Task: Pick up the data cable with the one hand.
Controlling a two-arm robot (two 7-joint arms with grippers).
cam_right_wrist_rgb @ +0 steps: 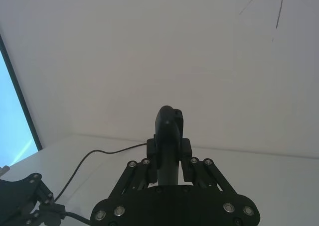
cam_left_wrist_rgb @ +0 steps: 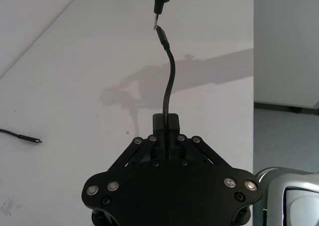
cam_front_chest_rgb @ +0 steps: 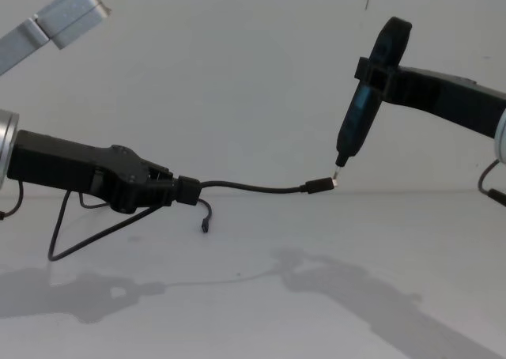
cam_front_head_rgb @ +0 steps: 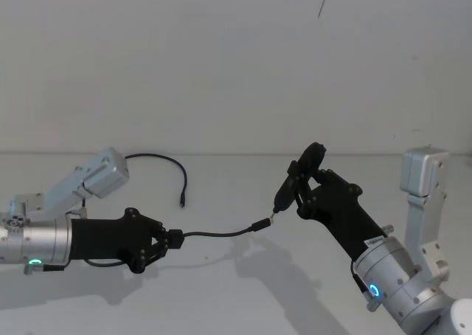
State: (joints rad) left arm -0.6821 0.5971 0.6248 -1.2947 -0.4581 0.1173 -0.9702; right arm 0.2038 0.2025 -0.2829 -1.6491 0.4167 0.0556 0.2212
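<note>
Left gripper [cam_front_chest_rgb: 186, 191] level, jaws clamping the data cable [cam_front_chest_rgb: 253, 188] aloft

One data cable [cam_front_head_rgb: 221, 234] with two plug ends, one raised at my 3 o'clock, one lying on my table [cam_front_head_rgb: 236, 291] at 12, my two grippers, left [cam_front_head_rgb: 171, 240] and right [cam_front_head_rgb: 301, 190], one pen-shaped tool [cam_front_chest_rgb: 364, 98].

data cable [cam_front_chest_rgb: 253, 188] behind left gripper [cam_front_chest_rgb: 183, 191] partly hidden

Matt black data cable [cam_front_head_rgb: 221, 234] with silver metal tip; smooth white table [cam_front_head_rgb: 236, 291].
</note>
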